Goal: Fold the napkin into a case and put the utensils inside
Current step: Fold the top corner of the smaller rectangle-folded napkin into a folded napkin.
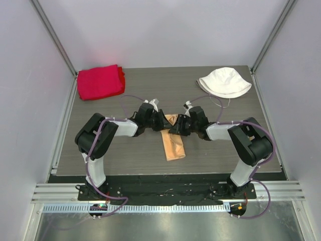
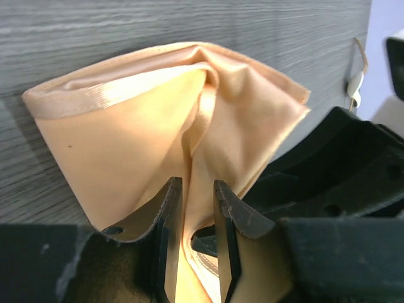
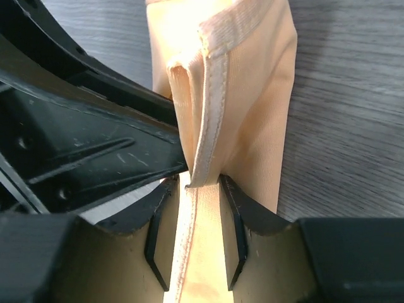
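The napkin (image 2: 126, 126) before my left gripper (image 2: 196, 189) is thin peach cloth with a soft satin sheen. It is smooth on its faces and finely ribbed along the stitched hem, and the worktop (image 2: 126, 25) beneath it is matt grey with a wood-grain pattern. The fingers (image 2: 165, 221) of that gripper and of my right gripper (image 3: 199, 183) are dull black plastic, scuffed and scratched pale in places. Farther off, the red cloth (image 1: 100, 82) looks thick and fuzzy, the white hat (image 1: 224, 81) is plain matt fabric, and the frame rails (image 1: 55, 193) are bare silvery metal.
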